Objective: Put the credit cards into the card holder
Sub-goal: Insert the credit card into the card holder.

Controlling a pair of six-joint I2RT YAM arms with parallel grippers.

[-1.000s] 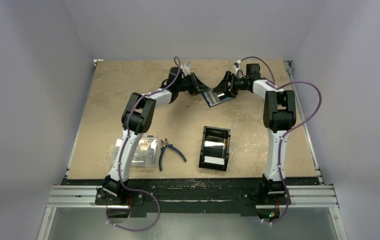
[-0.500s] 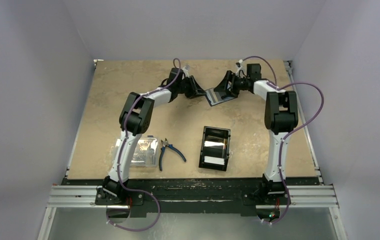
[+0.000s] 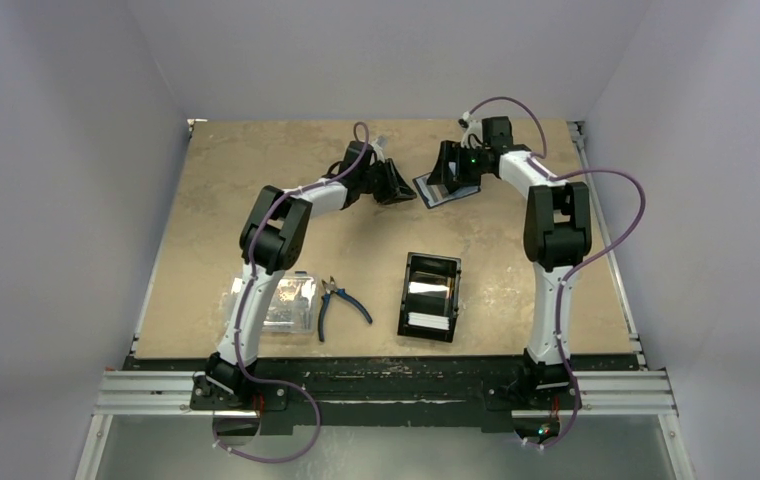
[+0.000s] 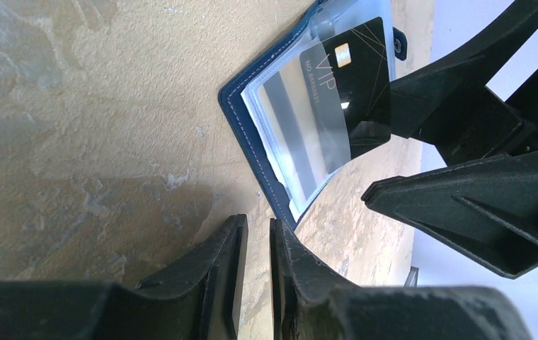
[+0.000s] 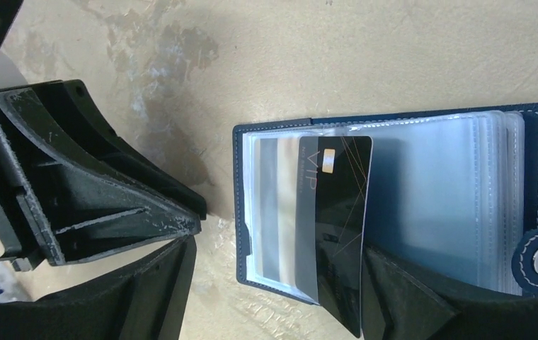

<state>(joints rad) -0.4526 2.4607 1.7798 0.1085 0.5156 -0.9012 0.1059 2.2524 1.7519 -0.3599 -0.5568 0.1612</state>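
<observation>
The navy card holder [image 5: 535,163] lies open on the table at the far middle [image 3: 434,195], its clear sleeves fanned out. A black credit card marked VIP [image 5: 337,234] sits askew, partly under a clear sleeve, with its lower corner sticking out past the holder's edge. Another card with a dark stripe [image 5: 273,212] rests inside a sleeve. My right gripper [image 5: 280,297] is wide open and straddles the holder's left half, one finger close to the black card. My left gripper [image 4: 259,241] stands just left of the holder [image 4: 252,134], its jaws a narrow slit apart and empty.
A black open tray [image 3: 408,290] with pale cards [image 3: 428,322] at its near end stands in the middle near area. Blue-handled pliers [image 3: 339,303] and a clear plastic box [image 3: 281,303] lie at the near left.
My right gripper has opened wider, and the holder now rests flat beneath it. The left jaws parted slightly and edged towards the near side.
</observation>
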